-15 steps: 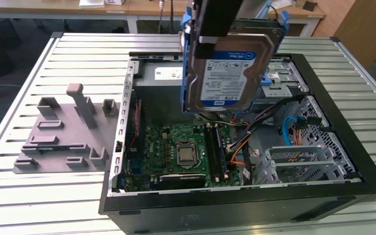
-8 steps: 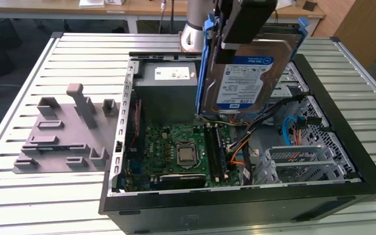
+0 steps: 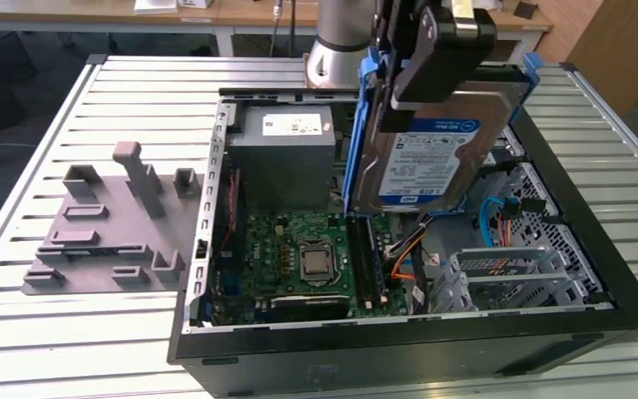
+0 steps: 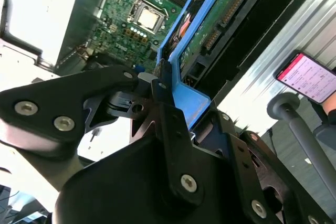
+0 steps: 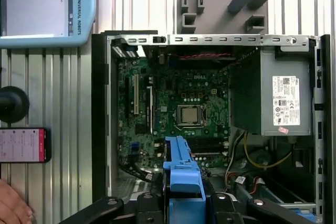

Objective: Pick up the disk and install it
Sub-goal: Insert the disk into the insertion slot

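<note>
Disk [image 3: 430,158] hangs on edge with its label facing us, over the open computer case [image 3: 408,349]. The claw [image 3: 424,71] is closed on its upper end. In the second wrist view we see its blue rail [image 4: 191,100] pinched between the black fingers. Nearest to us below it lie the green motherboard [image 3: 308,258] and, beside that, the metal drive cage [image 3: 507,270]. Farther back stands the grey power supply box [image 3: 286,158], then the arm's base [image 3: 336,50] on the slatted desk [image 3: 31,166].
</note>
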You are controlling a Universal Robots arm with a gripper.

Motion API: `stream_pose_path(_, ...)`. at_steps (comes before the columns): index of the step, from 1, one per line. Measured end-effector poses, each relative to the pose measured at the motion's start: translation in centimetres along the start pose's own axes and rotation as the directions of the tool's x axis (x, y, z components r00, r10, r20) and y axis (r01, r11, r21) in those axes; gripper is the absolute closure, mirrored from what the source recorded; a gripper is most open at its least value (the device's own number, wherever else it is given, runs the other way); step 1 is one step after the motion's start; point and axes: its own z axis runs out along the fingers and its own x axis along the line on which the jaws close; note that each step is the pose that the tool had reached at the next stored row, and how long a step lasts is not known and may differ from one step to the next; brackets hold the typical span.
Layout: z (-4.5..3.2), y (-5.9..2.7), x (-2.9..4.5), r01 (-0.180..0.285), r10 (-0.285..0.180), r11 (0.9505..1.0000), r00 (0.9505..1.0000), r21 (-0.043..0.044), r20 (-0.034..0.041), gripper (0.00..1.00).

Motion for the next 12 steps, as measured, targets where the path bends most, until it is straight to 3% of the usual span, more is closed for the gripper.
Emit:
stream_pose_path(7, 0.32, -0.98, 1.64, 0.0, 0.0, 1.0, 1.0, 0.0, 0.0001, 0.64)
stream_pose_path(12, 0.55, -3.2, 1.73, 0.0, 0.0, 1.0, 1.0, 0.0001, 0.0001, 0.64)
